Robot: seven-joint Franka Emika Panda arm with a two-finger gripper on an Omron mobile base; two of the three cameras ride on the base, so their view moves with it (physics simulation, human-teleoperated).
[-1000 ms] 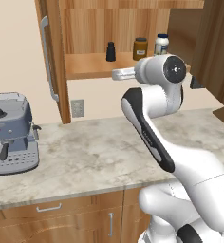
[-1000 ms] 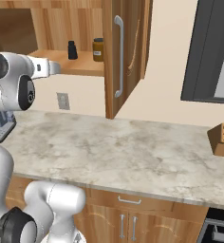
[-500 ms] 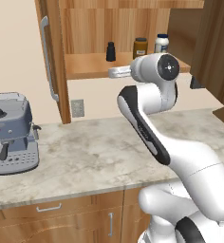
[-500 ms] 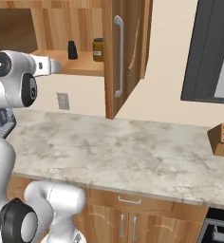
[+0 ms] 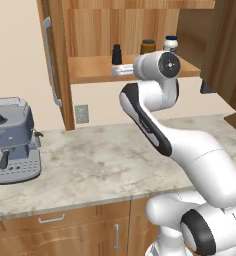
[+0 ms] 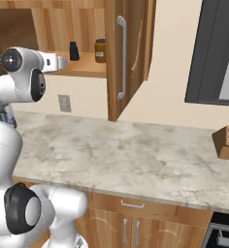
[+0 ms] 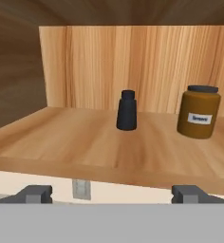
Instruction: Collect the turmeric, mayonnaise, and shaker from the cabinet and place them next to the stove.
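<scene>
Your end effector (image 7: pixel 112 193) has its fingers spread wide apart with nothing between them, level with the front edge of the cabinet (image 5: pixel 95 30) shelf. In your hand view the shaker (image 7: pixel 126 110) stands upright at 12 o'clock from the end effector, mid-shelf. The turmeric (image 7: pixel 198 111) stands at 3 o'clock from the shaker, apart from it. In the left base view the mayonnaise (image 5: pixel 170 43) stands beside the turmeric, further right. Below lies the marble tabletop (image 5: pixel 90 160).

Kitchen: marble counter (image 5: pixel 115 160), wood cabinet (image 5: pixel 90 67), espresso machine (image 5: pixel 12 140), knife block (image 6: pixel 226 143)
</scene>
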